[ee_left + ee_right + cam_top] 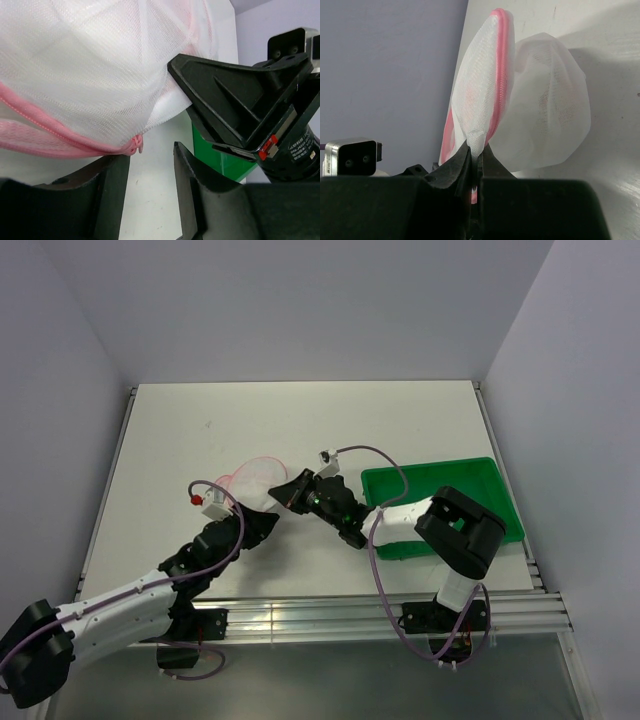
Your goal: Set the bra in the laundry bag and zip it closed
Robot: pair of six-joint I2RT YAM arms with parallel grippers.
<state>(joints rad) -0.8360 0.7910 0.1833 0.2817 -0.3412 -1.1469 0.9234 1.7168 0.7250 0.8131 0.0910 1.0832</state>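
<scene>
Right end effector (475, 152): closed tight on a pinch of white mesh at the edge of the laundry bag (485, 85), so the bag stands on its rim instead of slumping on the worktop (300, 420).
Left end effector (150, 190): jaws about half apart with nothing between them. It sits just below the bag's pink trim, apparently lined up for a grasp there.
Pink tab (136, 145): hangs from the trim just above the gap between the left fingers (107, 195). It is probably the zip pull, though it is too small to be sure.
Laundry bag: it is near the middle of the worktop, between the two end effectors. One domed half is upright with its pink rim on edge, and the other bulges out beside it. I cannot tell how far the zip is drawn.
Bra (466, 100): only a peach tint shows behind the mesh of the upright half. It is likely inside, but not certain.
Green tray (445, 502): sits apart to the right and plays no part here.
Step in hand: judged to be zipping, with one side anchoring the bag while the other goes for the pull.
Risk: the mesh slipping from the pinch.
</scene>
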